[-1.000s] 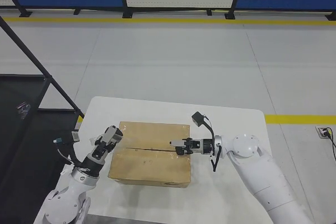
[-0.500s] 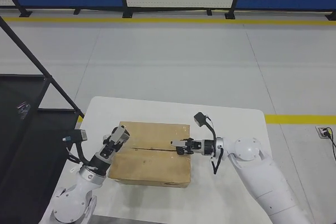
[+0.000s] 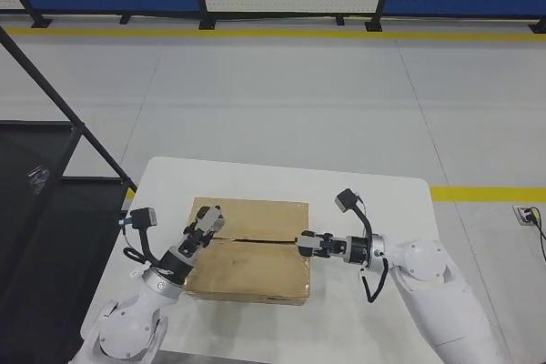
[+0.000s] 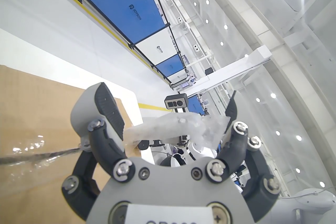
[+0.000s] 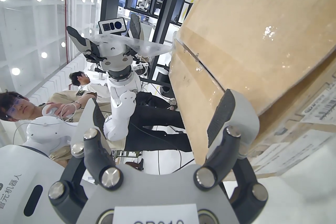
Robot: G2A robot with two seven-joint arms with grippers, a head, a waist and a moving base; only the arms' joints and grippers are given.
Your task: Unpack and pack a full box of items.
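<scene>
Left gripper point(image 3: 207, 221): over the left end of the box point(image 3: 246, 264), fingers spread wide. A crumpled strip of clear tape point(image 4: 173, 125) lies across them from one pad to the other, its far end reaching the box's edge by the seam point(image 3: 255, 241). Box: brown cardboard, rectangular, mid-table point(image 3: 373, 196), flaps shut, with glossy clear film along the dark seam. White printed labels point(image 5: 315, 109) with a barcode sit on its right end face; print too small to read. Right gripper point(image 3: 304, 244): at the box's right edge, level with the seam, fingers spread, one finger just beside the top edge.
</scene>
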